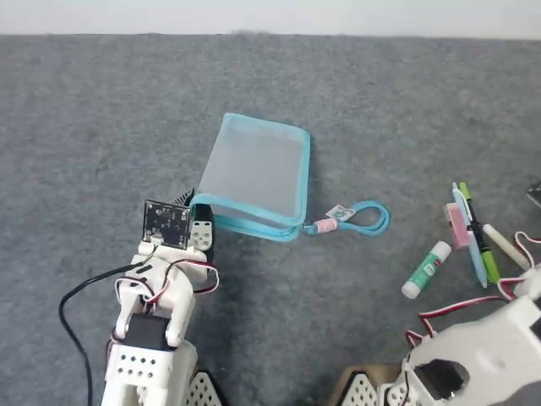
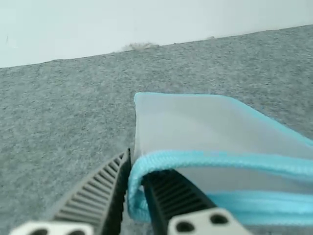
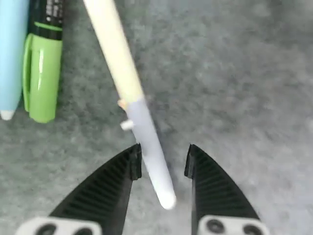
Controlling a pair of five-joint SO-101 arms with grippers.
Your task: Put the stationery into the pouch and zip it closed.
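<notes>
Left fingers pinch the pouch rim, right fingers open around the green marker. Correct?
Wrong pen. The right gripper is open around the cream-and-white pen; the green marker lies beside it, per the right wrist view. The left gripper does pinch the pouch rim.

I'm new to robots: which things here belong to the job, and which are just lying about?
Job: pouch, glue stick, pink eraser, blue pen, green marker, cream pen.
Lying about: black cable by the left arm, dark object at the table's right edge.

White plastic arms (image 1: 148, 359), black ribbed jaws, black and red cables (image 1: 62, 309)
</notes>
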